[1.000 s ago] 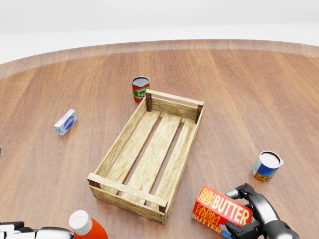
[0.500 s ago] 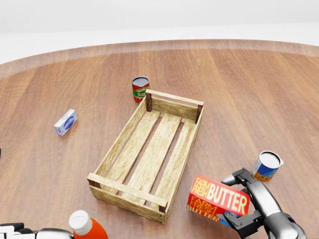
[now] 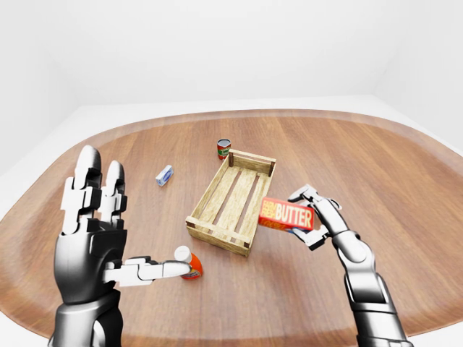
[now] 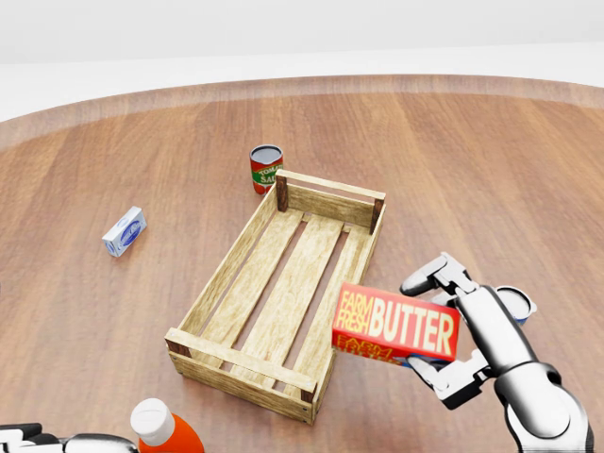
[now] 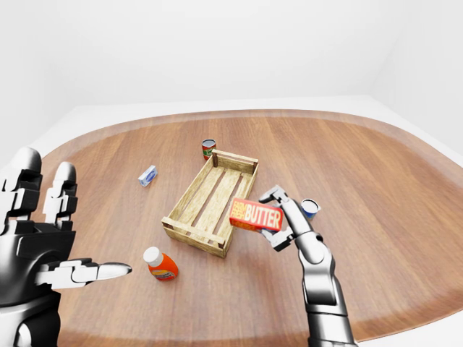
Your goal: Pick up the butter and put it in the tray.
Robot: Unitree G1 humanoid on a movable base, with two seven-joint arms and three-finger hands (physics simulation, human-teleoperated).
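The table [image 4: 491, 160] was a broad, round-edged slab of reddish-brown wood with a paler rim, its grain running in long streaks. Around it the room was plain white: pale floor, bare walls meeting in soft corners, no furnishing visible in either eye view.

The wooden tray [image 4: 283, 293], a slatted crate with low walls, lay near the middle of the table, its long axis slanting toward the upper right of the head view. The butter [image 4: 396, 324], a red and orange box with white lettering, was held in the air just beside the tray's lower right corner, its left end overlapping the tray's right wall in the head view. The right hand [image 4: 467, 330] gripped it, fingers [image 4: 436, 271] curled over the top edge and thumb beneath the bottom edge.

Just above the tray's upper end stood a red and green can [image 4: 266, 168]. Well to the tray's left lay a small blue and white packet [image 4: 125, 231]. To the tray's right, partly hidden behind the right hand, stood a blue can [image 5: 309, 207]. Below the tray's lower left corner stood an orange bottle [image 5: 160, 264] with a white cap.

The left hand [image 3: 94, 238] was raised well left of the tray, fingers spread and straight, thumb pointing sideways, holding nothing.
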